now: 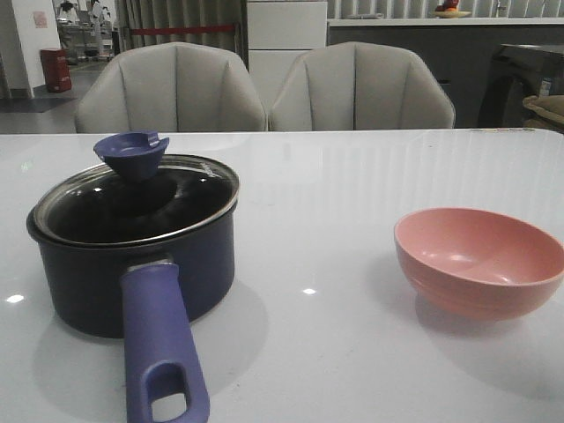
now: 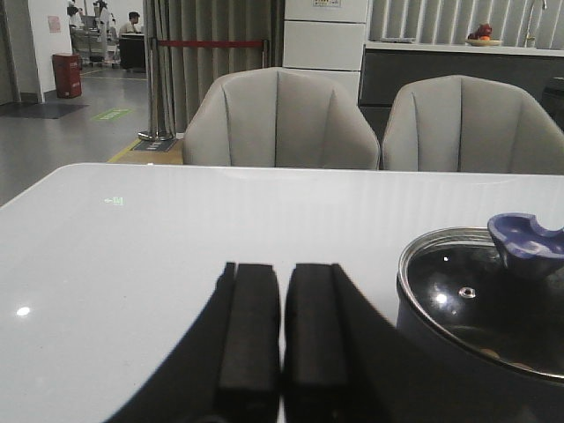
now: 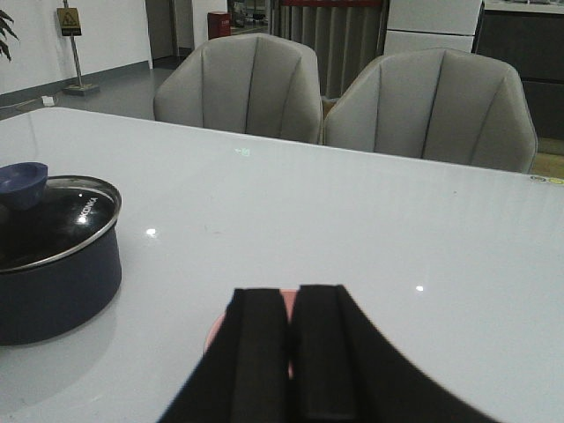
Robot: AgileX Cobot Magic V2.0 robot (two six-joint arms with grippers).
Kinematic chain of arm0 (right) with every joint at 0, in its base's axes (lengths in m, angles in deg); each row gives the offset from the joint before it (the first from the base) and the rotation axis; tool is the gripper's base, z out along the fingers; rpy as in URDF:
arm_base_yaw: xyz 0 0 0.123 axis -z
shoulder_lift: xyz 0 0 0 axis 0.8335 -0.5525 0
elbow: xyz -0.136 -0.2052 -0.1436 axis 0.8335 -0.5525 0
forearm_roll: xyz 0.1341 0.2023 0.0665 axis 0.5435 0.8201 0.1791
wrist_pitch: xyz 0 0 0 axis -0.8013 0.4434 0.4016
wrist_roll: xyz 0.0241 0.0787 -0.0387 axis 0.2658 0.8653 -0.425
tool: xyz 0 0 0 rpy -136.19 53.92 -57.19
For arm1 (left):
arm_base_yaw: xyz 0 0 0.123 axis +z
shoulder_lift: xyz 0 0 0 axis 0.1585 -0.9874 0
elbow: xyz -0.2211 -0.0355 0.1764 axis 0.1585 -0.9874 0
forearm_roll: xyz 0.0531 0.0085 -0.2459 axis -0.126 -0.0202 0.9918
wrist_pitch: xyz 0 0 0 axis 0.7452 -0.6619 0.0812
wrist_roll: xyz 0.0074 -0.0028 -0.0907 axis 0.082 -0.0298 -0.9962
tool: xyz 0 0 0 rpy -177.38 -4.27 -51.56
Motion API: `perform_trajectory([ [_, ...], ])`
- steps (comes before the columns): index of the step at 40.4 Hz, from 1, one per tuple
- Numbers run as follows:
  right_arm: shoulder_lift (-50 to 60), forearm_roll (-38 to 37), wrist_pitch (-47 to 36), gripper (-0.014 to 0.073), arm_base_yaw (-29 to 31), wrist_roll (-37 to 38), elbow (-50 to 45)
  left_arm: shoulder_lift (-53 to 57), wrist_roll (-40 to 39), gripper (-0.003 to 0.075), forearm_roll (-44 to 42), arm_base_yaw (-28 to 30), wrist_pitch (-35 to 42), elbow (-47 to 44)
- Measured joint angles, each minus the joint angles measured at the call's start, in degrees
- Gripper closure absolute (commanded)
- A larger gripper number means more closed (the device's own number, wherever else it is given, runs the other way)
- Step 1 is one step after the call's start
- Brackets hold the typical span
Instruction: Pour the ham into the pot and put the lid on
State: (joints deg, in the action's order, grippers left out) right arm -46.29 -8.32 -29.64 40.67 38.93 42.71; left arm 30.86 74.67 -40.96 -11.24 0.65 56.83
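Front view: lid (image 1: 141, 198) seated slightly askew on pot (image 1: 132, 273) at table's (image 1: 335, 352) left, bowl (image 1: 480, 262) well apart at right; both tools, left (image 2: 282, 330) and right (image 3: 293, 348), clenched, grasping nothing.

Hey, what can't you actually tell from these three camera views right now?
- Ham: not made out; the pot has its glass lid on, dark with glare in every view.
- Pink bowl: right wrist view, nearly all hidden behind the right gripper.
- Pot handle: front view, tip cut off by the edge.
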Motion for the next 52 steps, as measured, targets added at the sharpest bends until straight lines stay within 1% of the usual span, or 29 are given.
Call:
perform_trajectory([
  [40, 0.22, 0.00, -0.47, 0.0444, 0.00, 0.00, -1.07, 0.00, 0.00, 0.0606, 0.00, 0.00, 0.00, 0.00],
  [44, 0.35, -1.25, -2.14, 0.0444, 1.73, 0.00, -3.12, 0.00, 0.00, 0.0606, 0.00, 0.00, 0.00, 0.00],
  [49, 0.35, -3.49, -4.94, 0.0444, 6.11, 0.29, -5.99, 0.00, 0.00, 0.0606, 0.00, 0.00, 0.00, 0.00],
  [52, 0.48, -6.12, -7.81, 0.0444, 9.16, 1.64, -7.95, 0.00, 0.00, 0.0606, 0.00, 0.00, 0.00, 0.00],
])
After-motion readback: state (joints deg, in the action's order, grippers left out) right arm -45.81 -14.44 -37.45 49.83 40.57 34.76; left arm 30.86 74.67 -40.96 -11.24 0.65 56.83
